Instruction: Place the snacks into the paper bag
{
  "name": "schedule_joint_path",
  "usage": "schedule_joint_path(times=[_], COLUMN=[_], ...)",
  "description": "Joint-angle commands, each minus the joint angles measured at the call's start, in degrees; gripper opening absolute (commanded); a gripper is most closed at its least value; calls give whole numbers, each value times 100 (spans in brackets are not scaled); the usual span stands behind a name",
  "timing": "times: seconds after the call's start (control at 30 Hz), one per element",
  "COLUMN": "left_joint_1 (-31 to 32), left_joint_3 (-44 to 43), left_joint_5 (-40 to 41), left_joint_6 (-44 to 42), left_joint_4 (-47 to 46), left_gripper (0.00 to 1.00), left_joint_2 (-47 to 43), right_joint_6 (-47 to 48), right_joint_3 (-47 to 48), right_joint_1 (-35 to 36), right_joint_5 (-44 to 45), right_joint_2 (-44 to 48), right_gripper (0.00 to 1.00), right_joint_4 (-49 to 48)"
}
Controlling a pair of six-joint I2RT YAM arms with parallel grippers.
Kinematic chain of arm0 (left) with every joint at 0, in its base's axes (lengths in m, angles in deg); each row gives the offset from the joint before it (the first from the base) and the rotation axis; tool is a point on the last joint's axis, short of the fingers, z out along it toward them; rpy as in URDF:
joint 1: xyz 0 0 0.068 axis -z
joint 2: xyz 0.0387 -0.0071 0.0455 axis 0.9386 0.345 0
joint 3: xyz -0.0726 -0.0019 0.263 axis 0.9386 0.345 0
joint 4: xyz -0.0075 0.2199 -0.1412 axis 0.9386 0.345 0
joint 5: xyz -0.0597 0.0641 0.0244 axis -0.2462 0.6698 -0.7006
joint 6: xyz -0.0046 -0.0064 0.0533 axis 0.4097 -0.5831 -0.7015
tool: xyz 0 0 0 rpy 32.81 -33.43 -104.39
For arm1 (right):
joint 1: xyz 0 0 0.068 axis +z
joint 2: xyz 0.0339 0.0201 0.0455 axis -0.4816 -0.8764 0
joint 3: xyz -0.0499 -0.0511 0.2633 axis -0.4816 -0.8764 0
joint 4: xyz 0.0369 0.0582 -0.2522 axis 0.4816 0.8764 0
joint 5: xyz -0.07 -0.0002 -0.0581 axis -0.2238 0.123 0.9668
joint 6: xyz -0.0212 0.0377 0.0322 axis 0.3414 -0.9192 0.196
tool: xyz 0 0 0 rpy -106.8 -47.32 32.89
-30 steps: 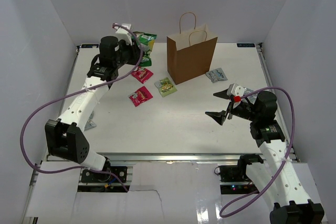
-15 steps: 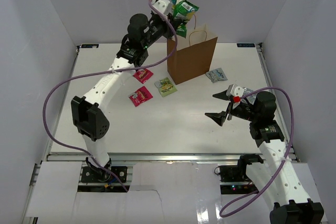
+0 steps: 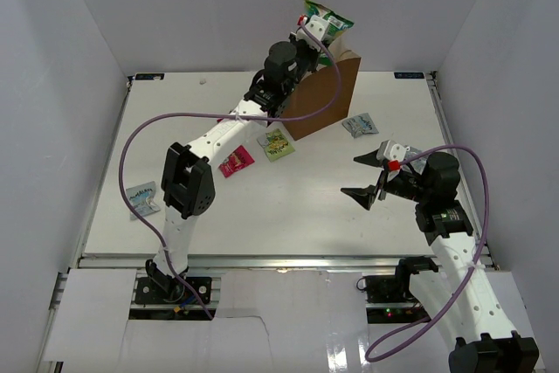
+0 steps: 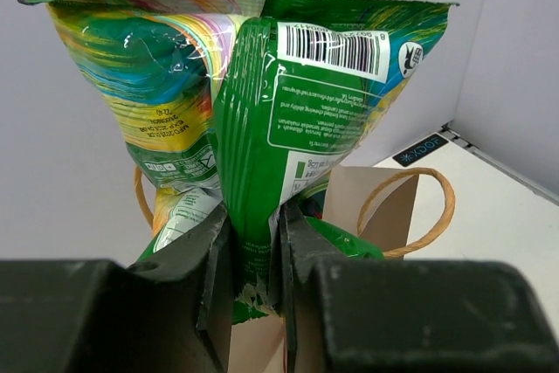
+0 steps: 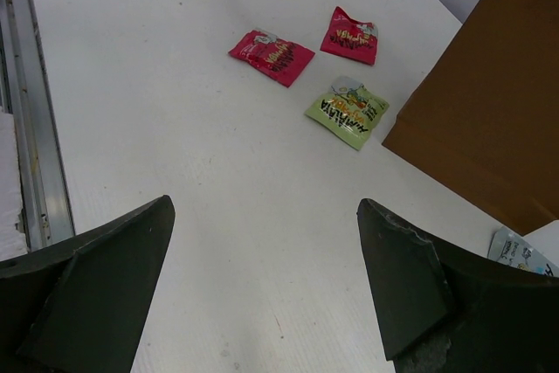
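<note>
Jaws on our left arm pinch a green packet (image 4: 297,128) just above the paper bag (image 3: 327,113). Our right jaws hang spread over the tabletop (image 3: 288,207), where red packets (image 5: 272,57), a yellow-green packet (image 5: 348,111) and pale packets (image 3: 360,124) lie.

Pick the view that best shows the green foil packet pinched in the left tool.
Left wrist: the green foil packet fills much of the frame, barcode visible, clamped in the left tool. Top view shows it small above the brown paper bag. Right wrist misses it.
</note>
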Motion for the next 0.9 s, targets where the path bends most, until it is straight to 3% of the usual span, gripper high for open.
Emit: schedule_joint_path(times=[0.0, 0.3, 0.43, 0.87], left_joint_1=[-1, -1, -10, 104], left_joint_3=[-296, 20, -41, -559], left_joint_5=[361, 299, 640, 1530], left_joint_6=[-104, 362, 310, -340], left_joint_4=[-583, -1153, -1321, -1638], left_gripper=[0, 0, 0, 0], left_joint_2=[-270, -762, -860, 89], right_joint_6=[-28, -37, -54, -63], right_joint_3=[-3, -12, -21, -30], right_joint_1=[-33, -33, -33, -33], right_joint_5=[-142, -142, -159, -107], right_joint_2=[49, 66, 66, 40], right_gripper=[91, 91, 91, 91], right_joint_4=[-375, -375, -393, -411])
